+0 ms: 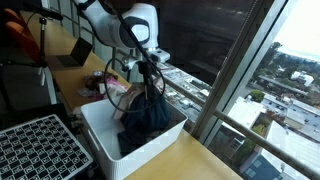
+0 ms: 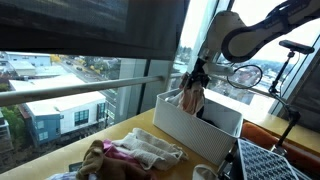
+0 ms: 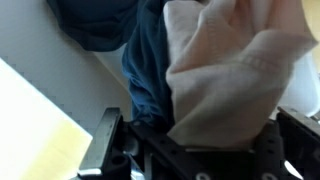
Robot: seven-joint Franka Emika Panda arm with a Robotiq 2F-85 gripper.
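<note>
wrist view puts my gripper (image 3: 200,145) closest of all, with 2 dark fingers (image 3: 106,140) at the bottom edge. my jaws are clenched on a bundle (image 3: 190,80) of 2 pieces: a pale pink cloth (image 3: 235,70) filling the right half of the frame, and a dark blue garment (image 3: 150,70) pressed against its left side. past them shows a white surface with a yellow patch at the lower left; i cannot tell what it belongs to.

in both exterior views i hang above a white bin (image 1: 140,150) (image 2: 190,125) that stands on a wooden table (image 1: 195,162). the bundle dangles from me, the blue part reaching down into the bin and the pink part hanging at the rim. a black and white checkered board (image 1: 35,150) lies just beside the bin. in an exterior view a heap of clothes (image 2: 130,155) lies on the table near the bin. farthest off, beyond the window (image 2: 100,40), are city buildings (image 2: 50,110).
</note>
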